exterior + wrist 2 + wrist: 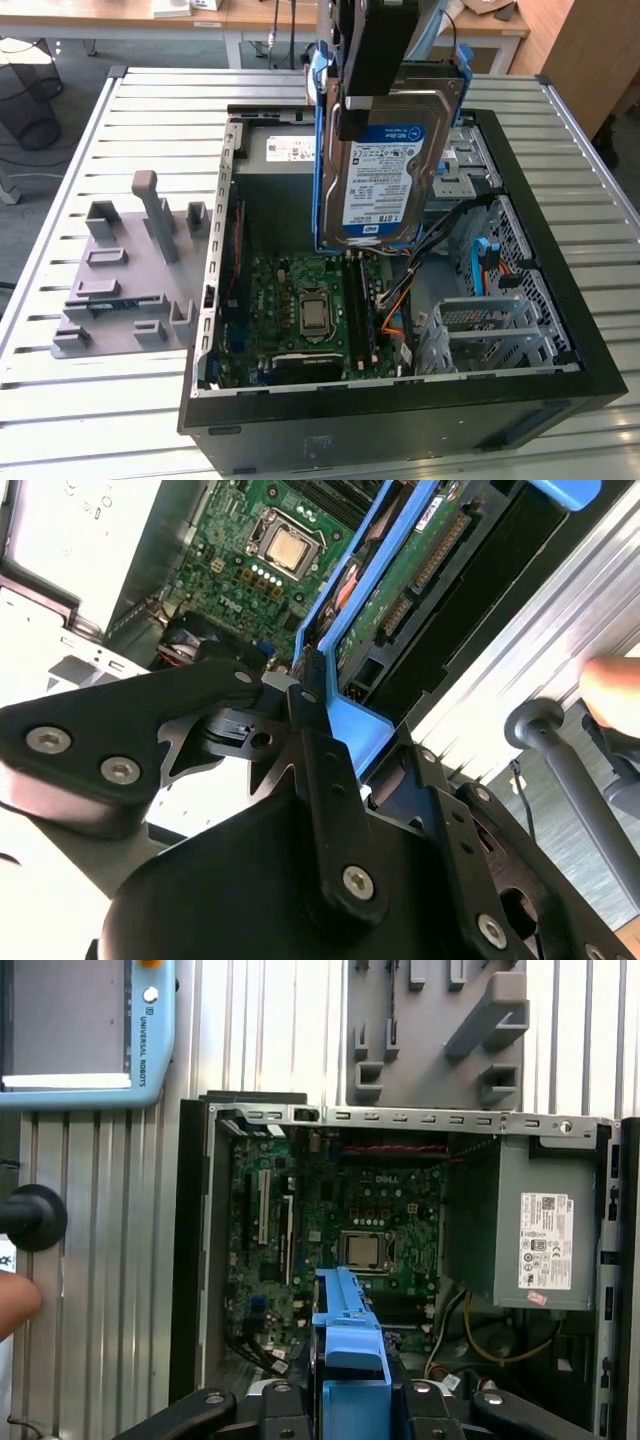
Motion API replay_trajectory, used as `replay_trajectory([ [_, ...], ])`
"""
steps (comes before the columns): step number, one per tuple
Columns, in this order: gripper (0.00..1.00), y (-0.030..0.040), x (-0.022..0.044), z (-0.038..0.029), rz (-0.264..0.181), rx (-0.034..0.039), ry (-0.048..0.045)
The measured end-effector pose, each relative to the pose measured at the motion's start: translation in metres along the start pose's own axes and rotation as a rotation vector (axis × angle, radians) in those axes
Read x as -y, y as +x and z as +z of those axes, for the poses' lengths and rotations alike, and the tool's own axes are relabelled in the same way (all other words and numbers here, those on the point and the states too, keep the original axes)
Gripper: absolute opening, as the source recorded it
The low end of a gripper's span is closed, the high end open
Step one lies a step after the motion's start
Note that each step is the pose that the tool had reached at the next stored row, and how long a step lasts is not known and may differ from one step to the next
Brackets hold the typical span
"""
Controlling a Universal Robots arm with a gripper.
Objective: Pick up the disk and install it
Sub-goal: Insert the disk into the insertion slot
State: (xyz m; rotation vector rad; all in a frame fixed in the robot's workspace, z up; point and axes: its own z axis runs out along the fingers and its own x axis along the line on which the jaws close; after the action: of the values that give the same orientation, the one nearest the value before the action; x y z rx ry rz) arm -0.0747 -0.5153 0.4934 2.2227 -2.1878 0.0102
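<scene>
In the exterior view, the flat silver metal disk, with a white-and-blue label and blue plastic side rails, hangs upright above the open black computer case. The case stands on the slatted metal worktop. The black end effector clamps the disk's upper edge.

In the second wrist view, the end effector seems pinched onto a blue rail, and the computer's green motherboard shows.

In the first wrist view, the disk's blue rail juts from the end effector over the green motherboard, beside a grey metal power-supply box.
</scene>
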Motion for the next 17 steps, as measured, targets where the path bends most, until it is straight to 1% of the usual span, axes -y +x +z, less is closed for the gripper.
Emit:
replay_trajectory([
  [4, 0.36, 0.0062, 0.0004, 0.0003, 0.001, -0.0001, 0.0001],
  [6, 0.36, 0.0077, 0.0019, 0.0003, 0.002, -0.0001, 0.0],
  [12, 0.36, 0.0092, 0.0139, 0.0003, 0.003, 0.0001, 0.0001],
  [14, 0.36, 0.0107, 0.0159, 0.0004, 0.004, -0.0001, 0.0],
  [17, 0.36, 0.0151, 0.0167, 0.0012, 0.005, 0.0, 0.0],
])
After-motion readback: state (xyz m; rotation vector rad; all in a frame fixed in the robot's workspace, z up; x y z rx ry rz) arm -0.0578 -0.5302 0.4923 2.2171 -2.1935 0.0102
